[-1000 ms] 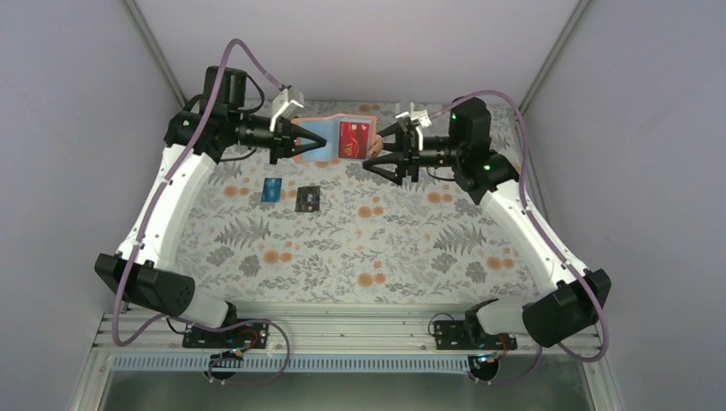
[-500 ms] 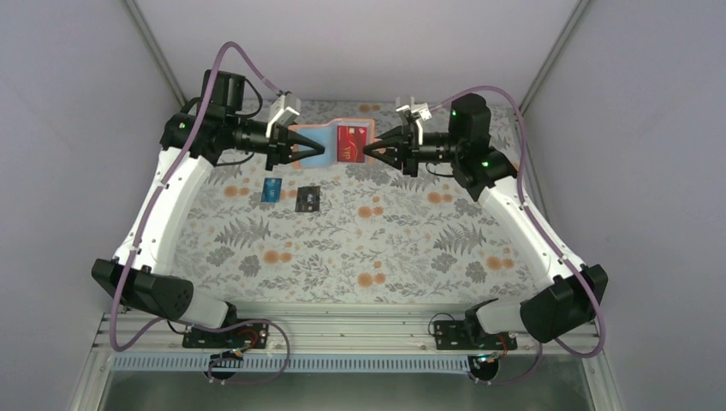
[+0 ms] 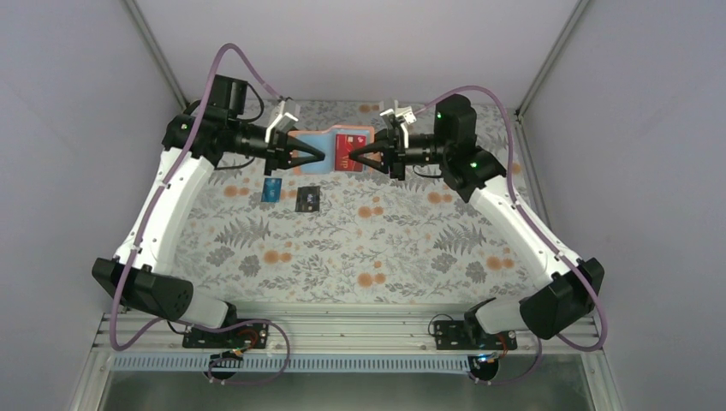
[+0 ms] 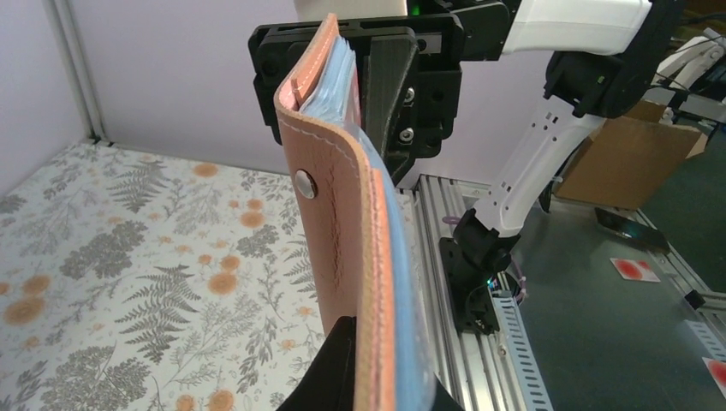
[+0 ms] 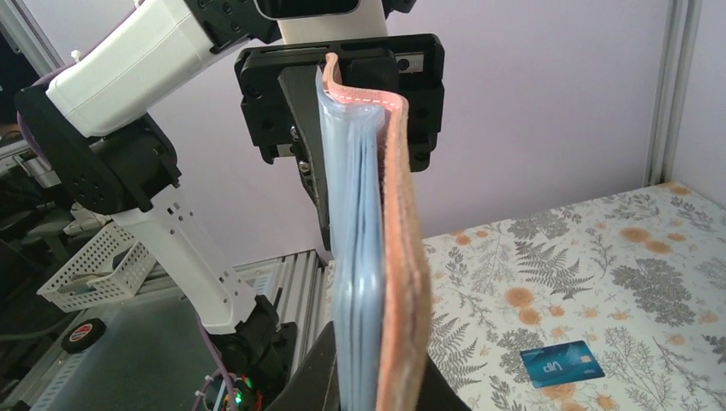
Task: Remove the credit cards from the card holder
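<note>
Card holder point(image 3: 318, 139), upper centre of frame: hanging open, being clamped at both ends by left gripper point(image 3: 318, 156) and right gripper point(image 3: 356, 157), risking slipping loose if pulling leather along with red card point(image 3: 345, 144).

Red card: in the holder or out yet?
In. The red card sits inside the open card holder; the blue card and black card lie on the table.
</note>
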